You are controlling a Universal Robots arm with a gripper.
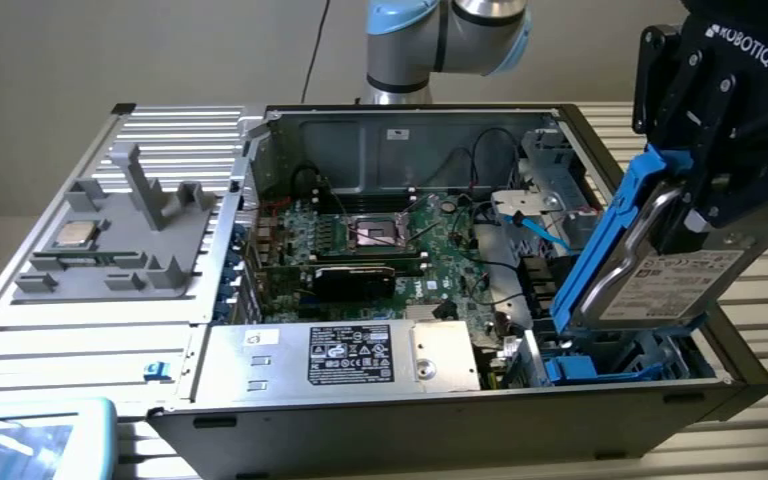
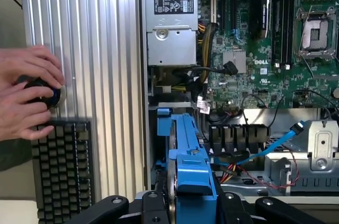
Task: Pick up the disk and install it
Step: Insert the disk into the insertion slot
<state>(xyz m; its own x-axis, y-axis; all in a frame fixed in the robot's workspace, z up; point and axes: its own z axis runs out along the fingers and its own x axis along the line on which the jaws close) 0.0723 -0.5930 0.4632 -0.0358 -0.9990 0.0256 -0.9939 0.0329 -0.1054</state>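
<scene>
Blue plastic carrier framing the disk (image 1: pixel 651 275), silver-grey with a white printed label, held on edge and steeply tilted over the computer case (image 1: pixel 424 415) at its front corner toward the exterior view's right. Clamped by the black Robotiq gripper (image 1: pixel 711 215), jaws closed on the two broad faces near the upper end. Lower end of the disk still above the case rim, just above the blue drive bay (image 1: pixel 611 368) in that corner; cannot tell whether touching it. From the wrist camera, the disk (image 2: pixel 188 160) edge-on, its blue end tab nearest the gripper (image 2: pixel 190 208), black finger links on either side of it. Near the disk inside the case, a light blue data cable (image 1: pixel 538 225) curving across the side by the bay. Further toward the middle of the case, the green motherboard (image 1: pixel 398 255) with an open processor socket (image 1: pixel 381 233). Along the front wall, the grey power supply (image 1: pixel 344 355) with a black label. On the ribbed aluminium bench (image 1: pixel 91 340), well apart from the disk and beyond the case's side at the exterior view's left, a grey fixture (image 1: pixel 117 250) carrying a small square silver processor chip (image 1: pixel 77 233). Behind the case's rear wall, the pale blue and silver robot arm (image 1: pixel 444 35). Off the bench's edge in the wrist view, a person's hands (image 2: pixel 26 68) wrapped around a dark round knob (image 2: pixel 43 94), with a black keyboard (image 2: pixel 63 171) just beside them.
</scene>
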